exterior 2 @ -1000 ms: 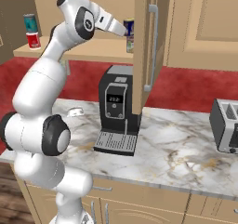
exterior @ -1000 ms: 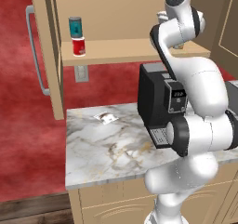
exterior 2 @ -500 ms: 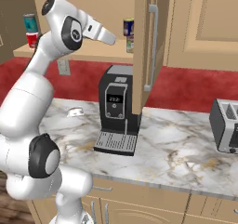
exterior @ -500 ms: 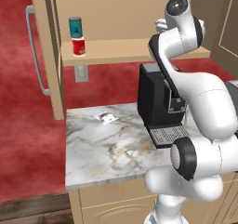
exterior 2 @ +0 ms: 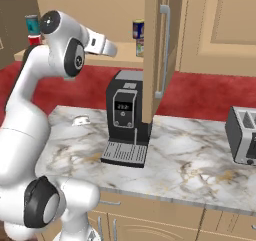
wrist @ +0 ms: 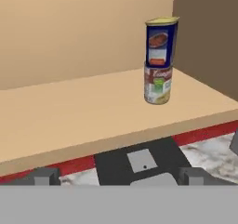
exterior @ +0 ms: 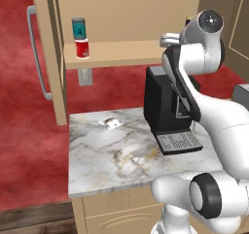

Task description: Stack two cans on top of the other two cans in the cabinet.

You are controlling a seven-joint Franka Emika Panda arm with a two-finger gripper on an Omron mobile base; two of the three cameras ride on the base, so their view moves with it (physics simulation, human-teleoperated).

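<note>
Tan cabinet hangs open above a marble worktop carrying a black coffee machine. On its shelf, the teal can stands on the red can, and the dark blue can on the silvery can. Just before the shelf, the hand is spread wide and empty.

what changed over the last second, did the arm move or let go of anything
The arm folded back: its upper links swung away from the shelf toward the base, drawing the open claw back with it. Nothing was taken or let go in that time. Both stacks stayed put: teal can on red can, blue can on silver can. The coffee machine and counter also stayed.
</note>
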